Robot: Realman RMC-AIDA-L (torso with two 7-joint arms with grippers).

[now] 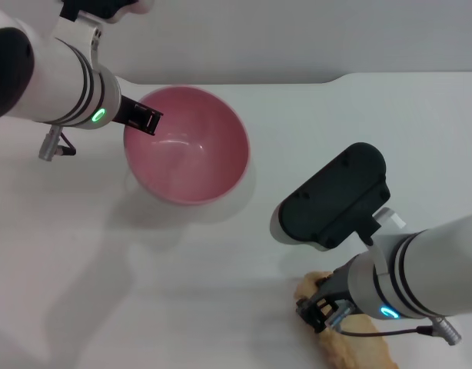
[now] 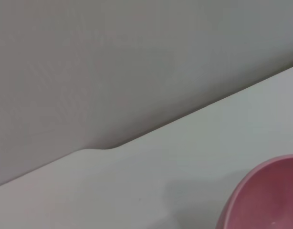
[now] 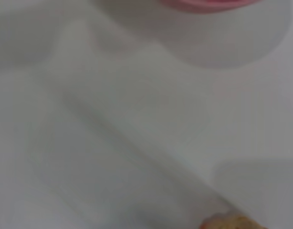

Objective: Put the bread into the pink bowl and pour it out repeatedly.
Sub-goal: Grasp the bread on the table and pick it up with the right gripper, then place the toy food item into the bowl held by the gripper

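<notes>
Pink bowl [image 1: 187, 146] empty, left tool [image 1: 144, 119] clamped on its rim; right tool [image 1: 322, 314], grip unclear, at bread [image 1: 351, 342] on counter [image 1: 221, 292].

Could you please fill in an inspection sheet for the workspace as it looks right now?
Surface: white table, bare apart from the job's things.
Bowl: pink bowl upright near the table's far edge, empty.
Bread: bread lying on the table at the near right, outside the bowl, partly hidden by the right arm.
Clutter: nothing seen.
Left gripper: left gripper at the bowl's left rim, a dark finger over the rim; grip not clear.
Right gripper: right gripper down at the bread's end; whether it grips is not clear.
Cables: thin cable along the right wrist.
Surroundings: plain grey wall behind the table.
</notes>
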